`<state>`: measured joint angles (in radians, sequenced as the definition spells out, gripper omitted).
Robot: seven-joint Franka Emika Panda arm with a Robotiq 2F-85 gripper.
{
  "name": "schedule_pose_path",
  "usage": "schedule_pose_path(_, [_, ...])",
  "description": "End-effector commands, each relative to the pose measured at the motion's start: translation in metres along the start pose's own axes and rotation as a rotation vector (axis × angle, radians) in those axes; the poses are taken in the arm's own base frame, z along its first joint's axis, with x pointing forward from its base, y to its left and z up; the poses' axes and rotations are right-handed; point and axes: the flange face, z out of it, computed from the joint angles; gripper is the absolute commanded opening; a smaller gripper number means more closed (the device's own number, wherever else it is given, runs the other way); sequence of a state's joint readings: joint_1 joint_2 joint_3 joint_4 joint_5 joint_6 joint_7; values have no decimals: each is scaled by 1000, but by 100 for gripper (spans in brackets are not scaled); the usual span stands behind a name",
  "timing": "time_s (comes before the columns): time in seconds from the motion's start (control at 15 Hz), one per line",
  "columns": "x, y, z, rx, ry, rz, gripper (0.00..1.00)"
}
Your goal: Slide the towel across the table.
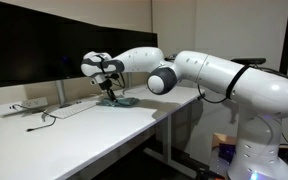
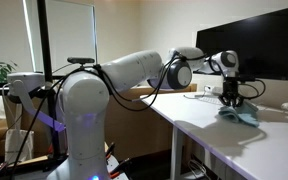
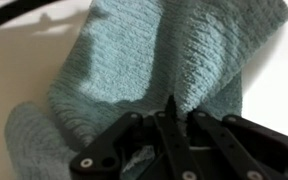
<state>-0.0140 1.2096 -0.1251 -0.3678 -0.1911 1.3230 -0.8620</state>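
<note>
A teal knitted towel lies crumpled on the white table. It fills most of the wrist view and shows as a small teal heap in both exterior views. My gripper points down onto the towel. Its black fingers are closed together with towel fabric pinched between the tips. In the exterior views the gripper stands right on top of the towel.
A large black monitor stands at the back of the table, close behind the gripper. A white power outlet is on the wall, and a black cable lies near the outlet. The table edge is near the towel.
</note>
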Motion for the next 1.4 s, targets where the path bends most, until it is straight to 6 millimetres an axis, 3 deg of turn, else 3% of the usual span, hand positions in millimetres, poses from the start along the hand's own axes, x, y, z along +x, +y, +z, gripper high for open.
schedule_pose_path(0.0, [64, -54, 16, 58, 12, -91, 10])
schedule_pose_path(0.47, [116, -129, -16, 38, 24, -217, 9])
schedule_pose_path(1.33, [155, -219, -40, 76, -2, -400, 9])
